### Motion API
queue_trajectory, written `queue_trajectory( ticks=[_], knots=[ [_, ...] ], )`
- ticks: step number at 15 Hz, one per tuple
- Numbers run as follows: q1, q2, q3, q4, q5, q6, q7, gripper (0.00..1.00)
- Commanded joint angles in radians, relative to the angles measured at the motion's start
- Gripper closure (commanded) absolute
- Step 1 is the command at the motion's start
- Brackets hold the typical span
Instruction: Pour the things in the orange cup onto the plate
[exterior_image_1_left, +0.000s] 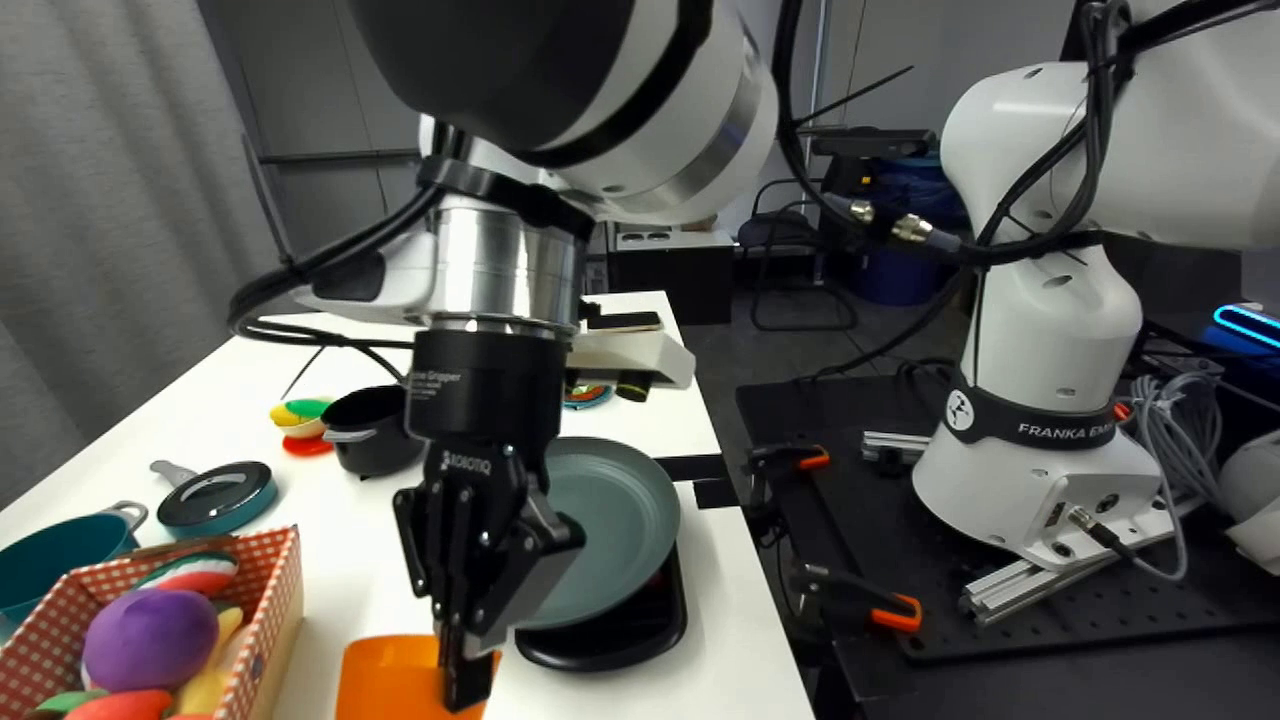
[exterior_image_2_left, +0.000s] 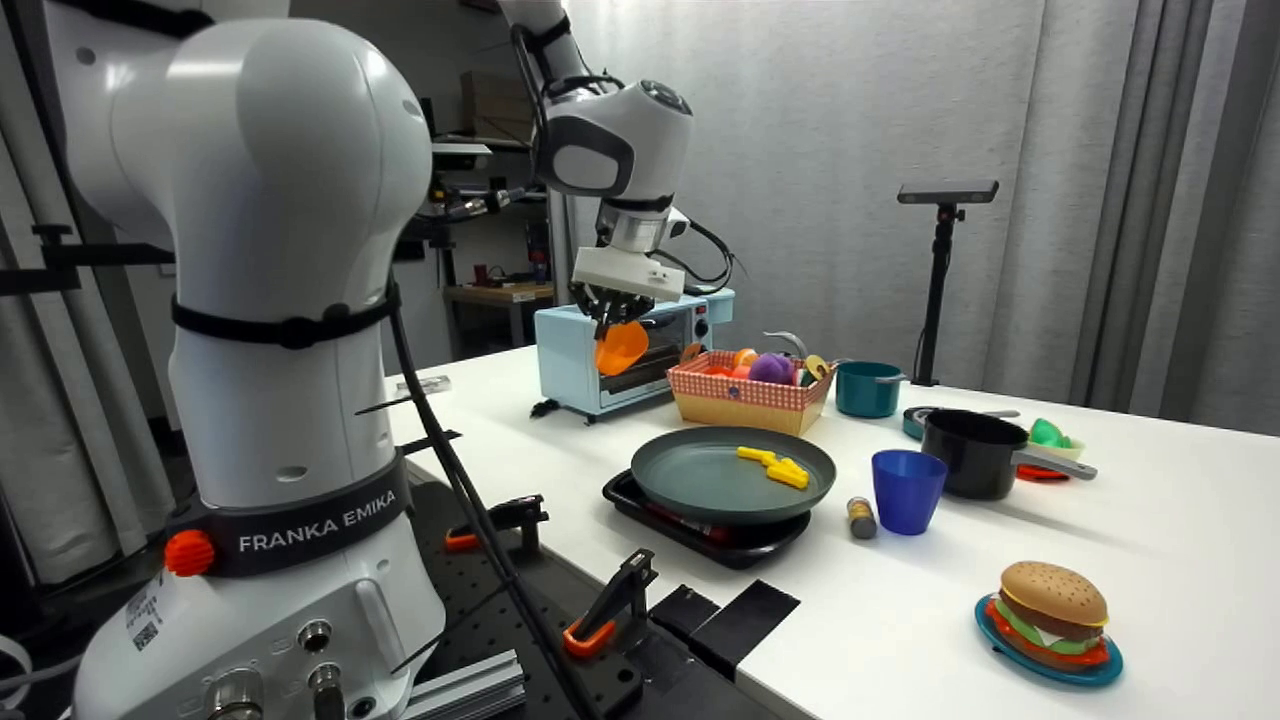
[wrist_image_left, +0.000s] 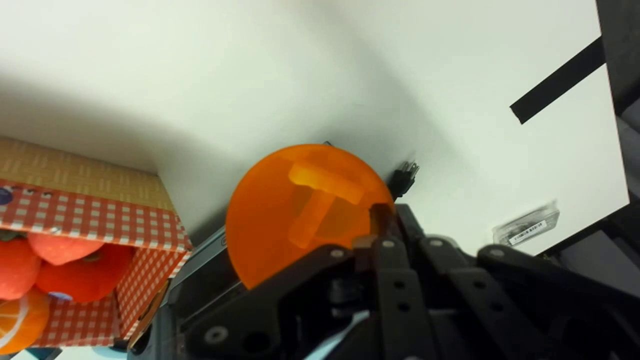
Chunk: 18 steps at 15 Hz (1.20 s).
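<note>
The orange cup (exterior_image_2_left: 622, 347) is held in the air and tilted, in front of the toaster oven. In an exterior view the cup (exterior_image_1_left: 388, 680) is cut off by the bottom edge. In the wrist view the cup (wrist_image_left: 265, 235) looks round; a paler orange shape shows faintly in it. My gripper (wrist_image_left: 396, 215) is shut on the cup's wall; its fingertips show in both exterior views (exterior_image_1_left: 466, 675) (exterior_image_2_left: 603, 325). The grey-green plate (exterior_image_2_left: 690, 480) lies on a black tray, with yellow pieces (exterior_image_2_left: 775, 466) on it. The plate (exterior_image_1_left: 610, 530) is partly hidden behind the gripper.
A checked basket (exterior_image_2_left: 745, 395) of toy food stands between the plate and the light blue toaster oven (exterior_image_2_left: 570, 360). A blue cup (exterior_image_2_left: 908, 490), a small jar (exterior_image_2_left: 861, 518), a black pot (exterior_image_2_left: 975, 455) and a toy burger (exterior_image_2_left: 1052, 615) stand beyond the plate. Clamps (exterior_image_2_left: 610, 610) sit at the table edge.
</note>
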Motion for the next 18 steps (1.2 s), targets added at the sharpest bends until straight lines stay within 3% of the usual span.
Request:
queue_trajectory(
  ticks=[1, 4, 8, 15, 18],
  knots=[
    [-0.087, -0.032, -0.019, 0.059, -0.111, -0.151, 0.095, 0.99],
    [-0.142, -0.042, -0.059, 0.115, -0.084, -0.354, 0.024, 0.99],
    [-0.201, -0.043, -0.103, 0.168, -0.077, -0.540, -0.008, 0.99],
    [-0.281, -0.051, -0.161, 0.193, -0.096, -0.675, 0.004, 0.99],
    [-0.296, -0.040, -0.175, 0.211, -0.078, -0.771, -0.051, 0.99]
  ],
)
